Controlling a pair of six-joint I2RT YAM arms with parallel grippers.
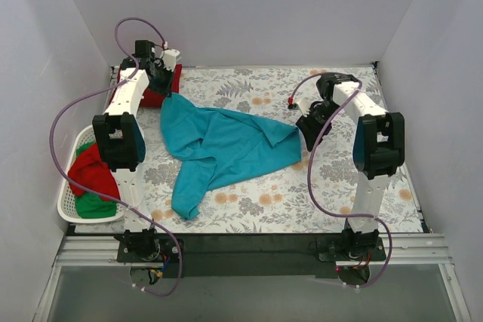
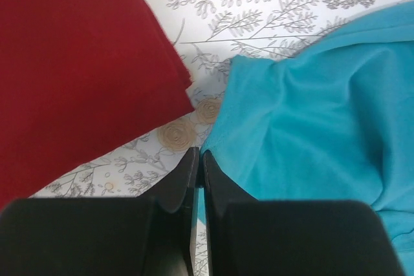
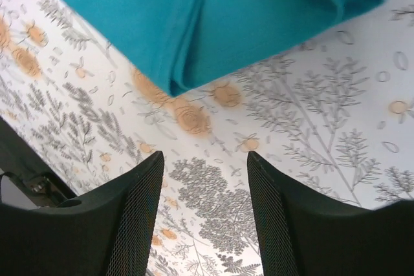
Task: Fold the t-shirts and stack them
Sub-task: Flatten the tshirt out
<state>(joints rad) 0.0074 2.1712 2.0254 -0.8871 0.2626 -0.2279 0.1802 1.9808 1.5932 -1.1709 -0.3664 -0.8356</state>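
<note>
A teal t-shirt (image 1: pixel 226 145) lies crumpled and partly spread in the middle of the table. My left gripper (image 1: pixel 167 87) is at its far left corner. In the left wrist view the gripper (image 2: pixel 197 156) is shut, with the edge of the teal t-shirt (image 2: pixel 310 114) pinched between the fingers. A folded dark red t-shirt (image 1: pixel 155 98) lies at the back left, just beside it (image 2: pixel 71 69). My right gripper (image 1: pixel 308 130) is open and empty over bare cloth, just off the shirt's right folded edge (image 3: pixel 246 11). It also shows in the right wrist view (image 3: pixel 206 159).
A white laundry basket (image 1: pixel 66 205) stands at the left table edge beside the left arm. It holds a red t-shirt (image 1: pixel 90 171) and a green one (image 1: pixel 94 205). The floral tablecloth (image 1: pixel 362 96) covers the table, and white walls close it in.
</note>
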